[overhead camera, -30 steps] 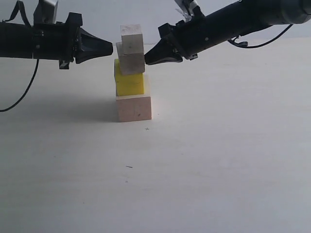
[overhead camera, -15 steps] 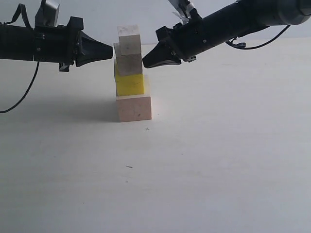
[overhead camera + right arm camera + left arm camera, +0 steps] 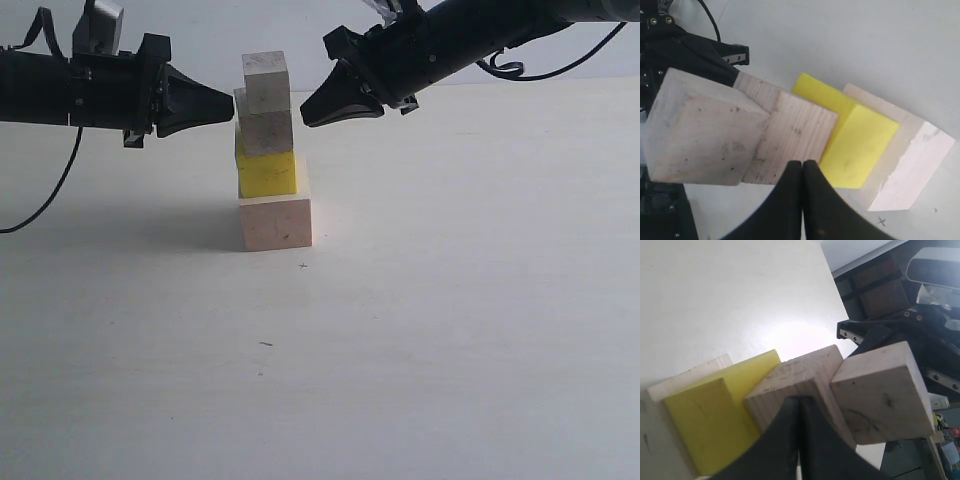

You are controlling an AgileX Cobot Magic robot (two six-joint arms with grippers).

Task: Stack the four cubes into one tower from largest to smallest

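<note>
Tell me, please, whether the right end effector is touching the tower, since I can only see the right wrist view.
Observer: No; in the exterior view a sliver of the table shows between the right end effector and the medium wood cube.
Operator: Thank you. Where does the left end effector sit?
Observer: The left end effector points at that cube's upper part from the opposite side; I cannot tell whether it touches.
Operator: Is it open?
Observer: No; the left wrist view shows its fingers pressed together with nothing between them.
</note>
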